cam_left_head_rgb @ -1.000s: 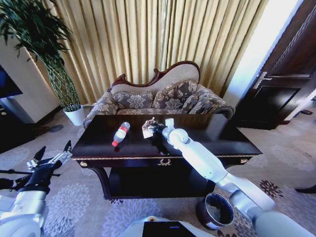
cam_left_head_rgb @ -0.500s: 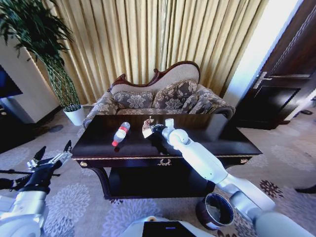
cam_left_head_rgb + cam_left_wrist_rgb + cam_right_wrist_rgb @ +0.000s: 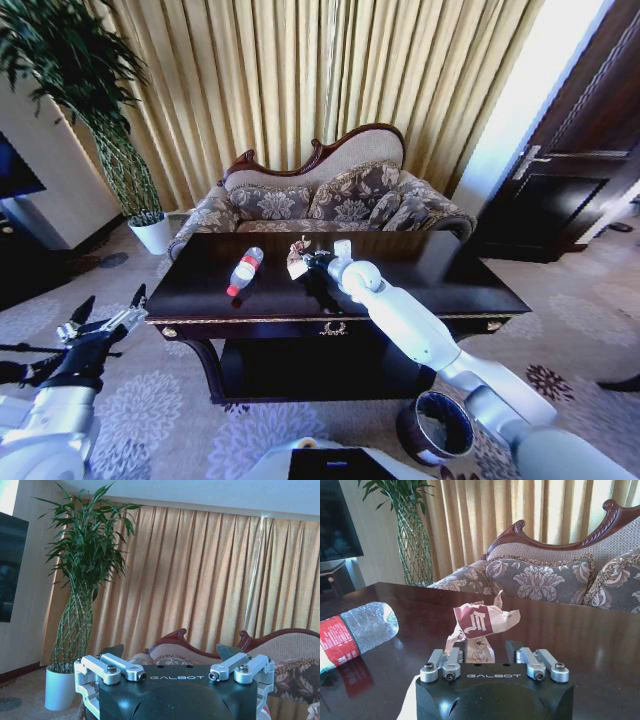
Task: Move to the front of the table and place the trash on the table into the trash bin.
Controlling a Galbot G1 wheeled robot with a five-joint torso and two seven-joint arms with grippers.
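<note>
Our right claw [image 3: 303, 260] reaches over the desk [image 3: 420, 270], part-open at the crumpled paper wrapper [image 3: 479, 622]. The bottle [image 3: 244, 270] lies at its nine o'clock. The trash bin [image 3: 436, 427] stands on the carpet. Our left claw [image 3: 105, 318] hangs spread wide, off the desk.
</note>
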